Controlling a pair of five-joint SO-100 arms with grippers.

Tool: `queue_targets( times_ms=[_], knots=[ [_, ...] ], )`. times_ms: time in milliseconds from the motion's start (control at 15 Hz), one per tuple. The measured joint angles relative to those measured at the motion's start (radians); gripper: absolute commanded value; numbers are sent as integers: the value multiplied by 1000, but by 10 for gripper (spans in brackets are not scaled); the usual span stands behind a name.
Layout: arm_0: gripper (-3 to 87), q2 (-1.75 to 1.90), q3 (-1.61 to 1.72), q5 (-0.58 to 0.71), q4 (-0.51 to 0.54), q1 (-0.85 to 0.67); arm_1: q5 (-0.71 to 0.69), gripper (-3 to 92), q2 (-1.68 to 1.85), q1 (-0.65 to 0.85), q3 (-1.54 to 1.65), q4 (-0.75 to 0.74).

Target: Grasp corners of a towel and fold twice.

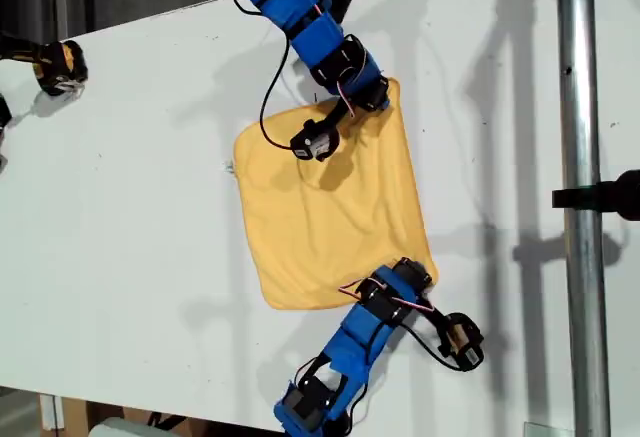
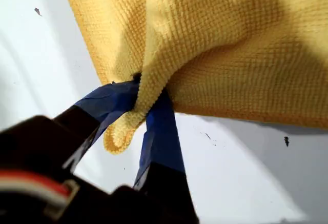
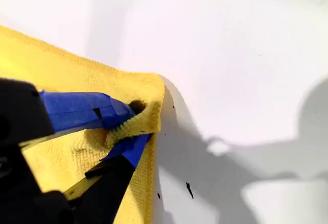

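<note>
Towel (image 1: 325, 212), yellow waffle-textured terry, lies rumpled on our white table (image 1: 140, 207). Our first gripper (image 2: 146, 106) and second gripper (image 3: 130, 124), blue-taped jaws closed, each pinch a rounded hemmed corner.

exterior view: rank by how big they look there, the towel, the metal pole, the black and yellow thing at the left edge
1. The towel, the widest patch by far.
2. The metal pole: longer than the towel, top to bottom, but thin; it may stand nearer the camera, so this is unsure.
3. The black and yellow thing, plainly smallest.
</note>
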Motion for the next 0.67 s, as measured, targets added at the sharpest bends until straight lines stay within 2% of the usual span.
queue_targets(
  times_ms=[200,267,467,667],
  knots=[
    [-15,34,-8,35,-3,6,0,-1,18,-15,-5,15],
    [-15,66,-15,61,20,8,0,-1,29,-20,-23,46],
    [-15,141,-23,153,176,14,0,-1,58,-64,-150,176],
    [-15,305,-18,245,210,57,-3,-1,51,-170,-373,285]
  ],
)
